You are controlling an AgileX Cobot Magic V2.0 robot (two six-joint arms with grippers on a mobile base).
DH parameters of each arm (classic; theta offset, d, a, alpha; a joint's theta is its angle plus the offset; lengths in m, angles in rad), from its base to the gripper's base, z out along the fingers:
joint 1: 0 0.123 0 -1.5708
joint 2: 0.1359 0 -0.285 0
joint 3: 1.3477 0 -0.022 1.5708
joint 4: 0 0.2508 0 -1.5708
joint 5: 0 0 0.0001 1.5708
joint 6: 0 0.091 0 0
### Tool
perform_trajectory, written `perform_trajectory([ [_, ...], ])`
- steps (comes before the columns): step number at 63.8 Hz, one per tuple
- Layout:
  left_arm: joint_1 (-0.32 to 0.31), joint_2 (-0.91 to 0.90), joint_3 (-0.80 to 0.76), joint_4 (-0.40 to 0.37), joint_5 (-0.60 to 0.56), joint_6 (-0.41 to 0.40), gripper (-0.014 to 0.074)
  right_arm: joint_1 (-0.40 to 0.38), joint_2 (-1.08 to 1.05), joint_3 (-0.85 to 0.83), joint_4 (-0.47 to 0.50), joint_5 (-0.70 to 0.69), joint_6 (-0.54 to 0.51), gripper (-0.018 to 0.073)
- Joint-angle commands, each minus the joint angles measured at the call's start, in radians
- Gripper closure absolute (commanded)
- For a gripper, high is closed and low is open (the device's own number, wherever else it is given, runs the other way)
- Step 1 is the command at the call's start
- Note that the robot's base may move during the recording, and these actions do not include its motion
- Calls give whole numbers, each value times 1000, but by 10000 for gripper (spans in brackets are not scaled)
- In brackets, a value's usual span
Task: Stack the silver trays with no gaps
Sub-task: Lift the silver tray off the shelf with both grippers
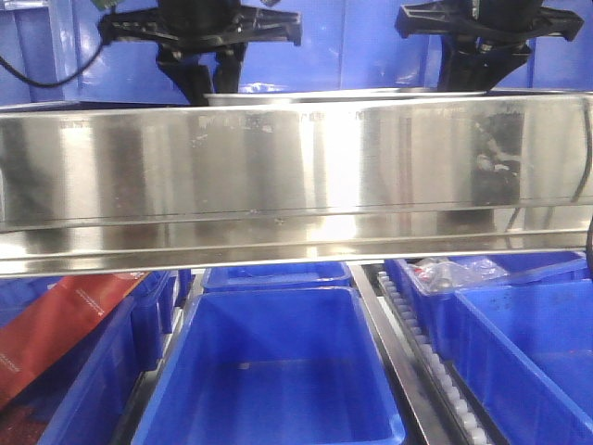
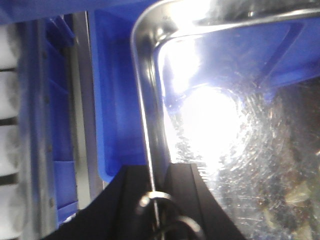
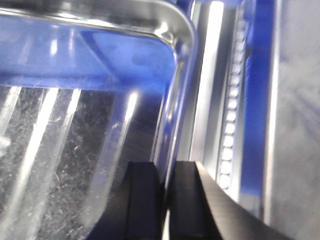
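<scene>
Count: one silver tray (image 1: 324,94) that I can separate for sure; only its thin rim shows in the front view, above the long steel rail (image 1: 296,176) and between the two arms. Can't tell whether another tray sits under it. Two claws, both on that tray. Left claw (image 2: 159,175) pinches the tray's left rim, one black finger (image 2: 132,200) outside the rim and one inside, near the rounded far-left corner. Right claw (image 3: 167,170) is pressed together on the right rim the same way, near the far-right corner. Tray floor is scratched and glaring and nothing is visible in it. A blue plastic wall runs just beside the tray's left edge in the left wrist view; a roller track (image 3: 230,120) runs beside its right edge in the right wrist view. Blue bins: at least five below the rail in the front view. Middle front bin (image 1: 278,306) holds nothing visible. Bin behind it (image 1: 278,275) is mostly hidden by the rail. Left bin (image 1: 111,371) has one red packet (image 1: 65,320) lying tilted across it. Right rear bin (image 1: 417,287) holds clear plastic wrapping (image 1: 454,273); contents unclear. Right front bin (image 1: 528,352) shows only bare blue walls. Background behind the arms is blue.
</scene>
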Motion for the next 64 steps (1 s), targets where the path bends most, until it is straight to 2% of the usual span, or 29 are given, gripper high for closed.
perform_trajectory([
  [1, -11, -46, -4, 18, -13, 13, 616, 8, -38, -7, 17, 0, -22, 638],
  [38, -15, -268, -4, 22, 11, 13, 616, 8, -330, -7, 17, -74, -22, 638],
  [48, -15, -337, -4, 70, -65, 13, 616, 8, -376, -7, 17, -181, -22, 638],
  [64, -15, -387, -4, 197, -283, 13, 616, 8, -385, -7, 17, -335, -22, 638],
])
